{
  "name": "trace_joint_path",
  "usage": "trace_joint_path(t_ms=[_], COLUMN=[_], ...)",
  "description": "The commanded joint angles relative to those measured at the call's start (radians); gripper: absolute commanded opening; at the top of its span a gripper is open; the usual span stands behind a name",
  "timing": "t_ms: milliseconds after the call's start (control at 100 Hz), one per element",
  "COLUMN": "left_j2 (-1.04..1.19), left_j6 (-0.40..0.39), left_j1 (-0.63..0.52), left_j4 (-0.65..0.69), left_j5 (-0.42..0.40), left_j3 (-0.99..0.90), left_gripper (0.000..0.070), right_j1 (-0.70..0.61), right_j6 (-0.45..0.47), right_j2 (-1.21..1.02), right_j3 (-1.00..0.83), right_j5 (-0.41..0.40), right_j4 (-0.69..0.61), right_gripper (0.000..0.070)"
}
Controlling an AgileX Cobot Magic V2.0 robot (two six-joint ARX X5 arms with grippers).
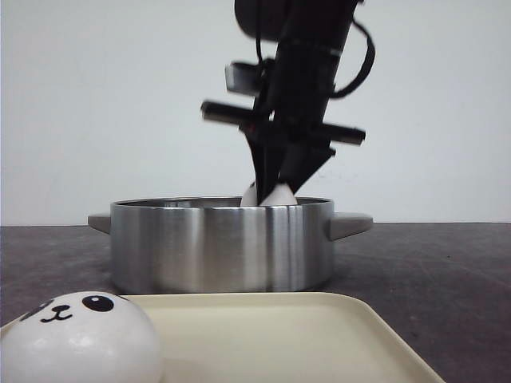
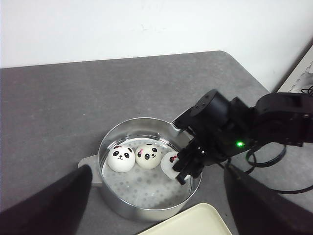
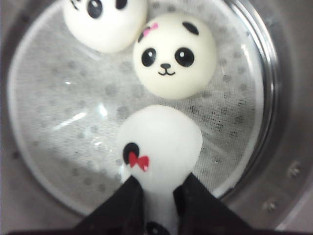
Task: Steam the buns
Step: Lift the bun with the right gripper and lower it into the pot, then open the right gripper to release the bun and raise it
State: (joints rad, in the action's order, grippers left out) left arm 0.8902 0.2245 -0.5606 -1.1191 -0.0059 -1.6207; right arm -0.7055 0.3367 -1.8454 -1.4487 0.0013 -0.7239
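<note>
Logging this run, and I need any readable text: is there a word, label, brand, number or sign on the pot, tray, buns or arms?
None: no readable text in any view.
The pot wall is plain metal.
The tray is bare.
The buns carry only painted panda faces and bows.
The right gripper arm shows a green light, no lettering.

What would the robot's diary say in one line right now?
right gripper: shut on bun, in pot | two buns inside | one bun on tray
</note>
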Motion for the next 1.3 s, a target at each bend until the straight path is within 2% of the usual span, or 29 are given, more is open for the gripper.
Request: trace_joint_path(t_ms=[0, 150, 210, 350, 500, 650, 940, 1140, 1290], left_j2=[0.007, 0.007, 0.007, 0.007, 0.007, 0.010, 0.010, 0.012, 0.012], left_j6=[-0.003, -0.003, -0.003, -0.003, -0.003, -0.003, -0.003, -0.003, -0.003], left_j1=[-0.005, -0.005, -0.005, -0.005, -0.005, -0.005, -0.005, -0.005, -0.005], left_j4=[0.008, -0.001, -0.010, -0.017, -0.017, -0.018, -0.019, -0.030, -0.044], left_j5=[-0.006, -0.006, -0.007, -0.016, -0.022, -0.022, -0.022, -0.022, -0.023], left_j3=[-0.021, -0.021, -0.021, -0.020, -0.020, -0.020, -0.020, -0.020, -0.020], left_gripper=[0.0516, 0.0516, 0.0516, 0.0516, 0.0516, 0.0516, 0.0516, 0.0516, 0.0516], right_j1=[-0.005, -0.002, -0.002, 0.003, 0.003, 0.003, 0.006, 0.023, 0.034], right_j6=[-0.014, -0.011, -0.011, -0.011, -0.011, -0.010, -0.008, -0.010, -0.013], right_j2=[-0.027, -0.031, -0.031, -0.032, -0.032, -0.032, -0.032, -0.032, -0.032], right_j3=[-0.019, -0.019, -0.019, -0.019, -0.019, -0.019, -0.019, -0.044, -0.076], right_j5=[-0.006, -0.005, -0.005, -0.004, -0.002, -0.002, -0.002, -0.005, -0.005], right_j4=[0.015, 0.048, 0.046, 0.019, 0.013, 0.013, 0.021, 0.000, -0.027], right_gripper=[0.0000, 0.0004, 0.0033, 0.0254, 0.0300, 0.0465, 0.0479, 0.0586, 0.0620])
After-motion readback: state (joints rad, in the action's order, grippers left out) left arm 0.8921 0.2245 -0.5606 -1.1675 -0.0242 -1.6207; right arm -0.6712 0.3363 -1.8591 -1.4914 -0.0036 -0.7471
